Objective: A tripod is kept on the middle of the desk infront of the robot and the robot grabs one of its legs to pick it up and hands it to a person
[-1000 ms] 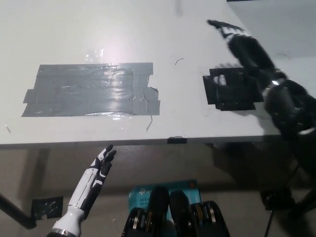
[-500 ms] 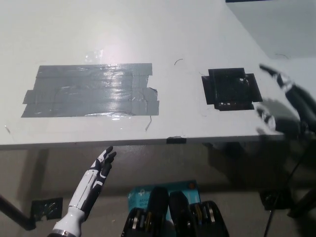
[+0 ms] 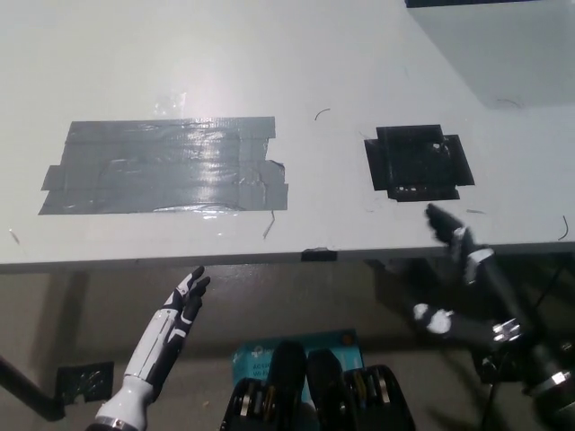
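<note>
Though wrinkled, glossy grey tape point(image 3: 166, 168) on smooth white desk point(image 3: 269, 54).

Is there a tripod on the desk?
No, the desk bears a gray tape patch and a black tape patch, but no tripod shows.

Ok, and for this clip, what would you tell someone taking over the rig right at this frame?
Left hand: white, open, idle, low at the left below the desk's front edge.
Right hand: black, open, holding nothing, at the front edge on the right, just short of the black tape square.
Tripod: not in view. The white desk shows only that square and a grey tape patch. No person is in view.
Done: cannot tell; neither hand holds the tripod.
Left: locate the tripod first and confirm whether the handover has happened.
</note>
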### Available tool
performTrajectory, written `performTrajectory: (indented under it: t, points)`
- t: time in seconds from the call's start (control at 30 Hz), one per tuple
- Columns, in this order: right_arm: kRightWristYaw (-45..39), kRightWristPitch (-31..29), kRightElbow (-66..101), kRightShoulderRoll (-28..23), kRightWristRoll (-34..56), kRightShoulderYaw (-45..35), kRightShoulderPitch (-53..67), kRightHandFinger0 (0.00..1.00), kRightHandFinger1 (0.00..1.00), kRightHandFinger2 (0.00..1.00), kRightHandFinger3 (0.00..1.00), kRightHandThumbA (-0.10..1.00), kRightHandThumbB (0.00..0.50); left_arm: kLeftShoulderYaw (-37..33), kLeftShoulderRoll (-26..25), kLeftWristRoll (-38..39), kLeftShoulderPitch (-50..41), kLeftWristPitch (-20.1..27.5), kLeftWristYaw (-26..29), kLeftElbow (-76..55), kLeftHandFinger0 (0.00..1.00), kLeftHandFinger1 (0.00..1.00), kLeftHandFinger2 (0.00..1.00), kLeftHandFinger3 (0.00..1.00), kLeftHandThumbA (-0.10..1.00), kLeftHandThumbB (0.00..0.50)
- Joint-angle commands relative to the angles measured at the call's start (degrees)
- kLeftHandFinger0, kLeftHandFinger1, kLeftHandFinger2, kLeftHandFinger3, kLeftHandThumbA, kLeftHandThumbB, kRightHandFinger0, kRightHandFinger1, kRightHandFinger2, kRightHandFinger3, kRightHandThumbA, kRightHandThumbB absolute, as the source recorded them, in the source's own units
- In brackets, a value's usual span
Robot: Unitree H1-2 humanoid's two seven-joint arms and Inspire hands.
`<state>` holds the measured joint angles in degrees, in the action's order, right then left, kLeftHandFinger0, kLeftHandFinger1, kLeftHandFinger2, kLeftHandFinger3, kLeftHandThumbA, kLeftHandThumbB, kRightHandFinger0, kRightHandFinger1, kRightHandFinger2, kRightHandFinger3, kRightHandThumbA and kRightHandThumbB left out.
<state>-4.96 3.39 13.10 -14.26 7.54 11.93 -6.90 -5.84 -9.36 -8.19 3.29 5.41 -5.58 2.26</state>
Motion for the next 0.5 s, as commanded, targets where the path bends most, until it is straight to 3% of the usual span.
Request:
performTrajectory:
  t: [0.0, 0.1, 0.2, 0.3, 0.33, 0.47]
  points:
    - [1.3, -2.9, -3.8, 12.0, 16.0, -5.8, 2.6, 1.0, 1.0, 1.0, 1.0, 0.71, 0.104, 1.7, -0.6, 0.3, 1.2, 3.7, 1.4, -0.8, 1.0, 1.0, 1.0, 1.0, 1.0, 0.071]
    - [-0.3, -1.8, -5.7, 14.4, 16.9, -7.3, 1.9, 1.0, 1.0, 1.0, 1.0, 0.74, 0.064, 1.9, -0.9, 0.0, 2.1, 4.1, 1.5, -0.3, 1.0, 1.0, 1.0, 1.0, 1.0, 0.08]
    - [-1.6, -1.7, -7.4, 16.0, 15.7, -7.7, 3.5, 1.0, 1.0, 1.0, 1.0, 0.74, 0.073, 1.8, -0.4, -0.5, 0.2, 4.0, 1.7, -1.4, 1.0, 1.0, 1.0, 1.0, 1.0, 0.065]
    - [-3.2, -2.3, -8.6, 16.2, 14.5, -7.9, 3.5, 1.0, 1.0, 1.0, 1.0, 0.74, 0.049, 2.1, -0.2, -0.4, 0.0, 3.9, 1.7, -1.6, 1.0, 1.0, 1.0, 1.0, 1.0, 0.067]
    - [-3.0, -2.1, -9.1, 16.4, 14.1, -8.5, 3.1, 1.0, 1.0, 1.0, 1.0, 0.7, 0.079, 2.3, -0.1, -0.4, 0.2, 3.8, 1.8, -1.5, 1.0, 1.0, 1.0, 1.0, 1.0, 0.063]
    - [-3.3, -1.3, -9.5, 17.1, 14.7, -9.2, 4.7, 1.0, 1.0, 1.0, 1.0, 0.68, 0.088, 2.2, -0.4, -1.3, -1.3, 4.6, 1.5, -1.5, 1.0, 1.0, 1.0, 1.0, 1.0, 0.047]
